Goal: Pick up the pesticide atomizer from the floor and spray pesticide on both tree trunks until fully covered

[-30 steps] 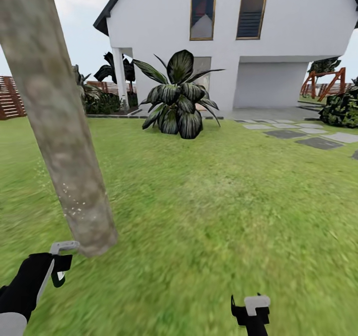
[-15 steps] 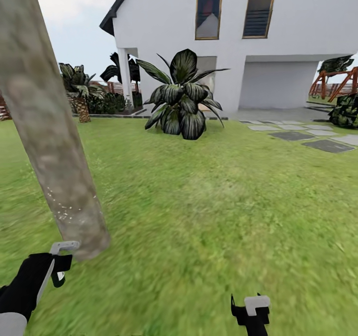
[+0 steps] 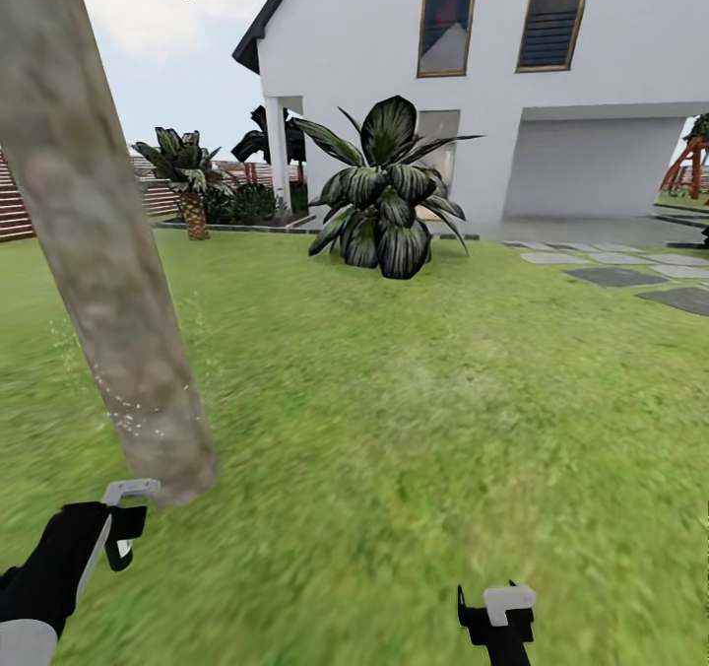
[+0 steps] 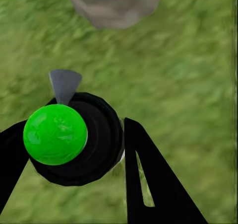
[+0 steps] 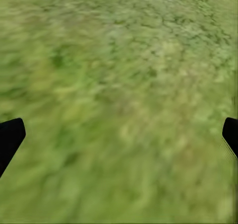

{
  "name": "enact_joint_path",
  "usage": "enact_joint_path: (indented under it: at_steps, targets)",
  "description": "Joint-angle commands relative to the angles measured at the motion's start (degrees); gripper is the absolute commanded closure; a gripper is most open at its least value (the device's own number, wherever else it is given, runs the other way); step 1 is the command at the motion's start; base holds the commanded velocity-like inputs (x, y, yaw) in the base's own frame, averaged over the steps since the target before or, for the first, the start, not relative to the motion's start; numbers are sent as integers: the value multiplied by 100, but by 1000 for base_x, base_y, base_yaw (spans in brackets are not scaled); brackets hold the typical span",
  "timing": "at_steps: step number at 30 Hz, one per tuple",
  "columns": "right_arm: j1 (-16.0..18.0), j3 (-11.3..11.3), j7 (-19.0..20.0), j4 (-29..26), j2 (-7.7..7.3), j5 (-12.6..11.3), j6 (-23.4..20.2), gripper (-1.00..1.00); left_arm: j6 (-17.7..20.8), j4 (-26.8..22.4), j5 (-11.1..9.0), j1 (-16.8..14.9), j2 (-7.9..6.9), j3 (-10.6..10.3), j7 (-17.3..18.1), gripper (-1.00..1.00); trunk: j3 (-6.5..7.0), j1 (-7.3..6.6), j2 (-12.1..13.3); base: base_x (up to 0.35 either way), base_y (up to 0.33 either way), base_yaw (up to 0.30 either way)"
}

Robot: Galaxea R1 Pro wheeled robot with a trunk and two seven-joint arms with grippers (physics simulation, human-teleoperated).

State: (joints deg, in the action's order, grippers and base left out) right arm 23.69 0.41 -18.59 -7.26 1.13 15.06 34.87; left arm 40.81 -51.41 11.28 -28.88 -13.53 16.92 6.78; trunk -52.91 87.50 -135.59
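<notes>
A thick grey-brown tree trunk (image 3: 98,252) leans across the left of the head view, its base on the lawn just ahead of my left arm. Tiny white specks of pesticide (image 3: 133,412) dot its lower part and drift beside it. My left gripper (image 3: 118,533) is shut on the pesticide atomizer (image 3: 128,492). In the left wrist view the atomizer (image 4: 55,133) has a green cap, a black round body and a grey nozzle aimed at the trunk base (image 4: 114,3), with the left gripper (image 4: 74,144) clamped on both sides. My right gripper (image 3: 497,612) hangs low over grass, and it (image 5: 119,134) is open and holds nothing.
Green lawn spreads ahead. A big dark-leaved shrub (image 3: 389,193) stands before a white house (image 3: 591,154). Grey stepping stones (image 3: 620,274) lie at right. A short palm (image 3: 187,173) and a reddish slat fence (image 3: 12,208) stand at the far left.
The whole view has swung left, so the house and shrub sit further right and more of the palm and fence shows. Both arms hold the same pose. Specks still show on the trunk.
</notes>
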Motion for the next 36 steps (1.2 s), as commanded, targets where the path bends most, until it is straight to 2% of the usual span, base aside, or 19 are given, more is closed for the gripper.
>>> enact_joint_path:
  at_steps: [1,13,36]
  targets:
    - [4,3,-57,5,2,58,-2,-100,24,-10,67,-4,5,14,54,100,-6,0,-2,157,-261,2]
    - [4,3,-57,5,2,58,-5,-100,24,-19,76,-4,8,19,57,100,-6,0,-2,157,-261,13]
    - [4,3,-57,5,3,58,1,-100,24,-22,120,-4,8,30,52,100,-6,0,-2,157,-261,267]
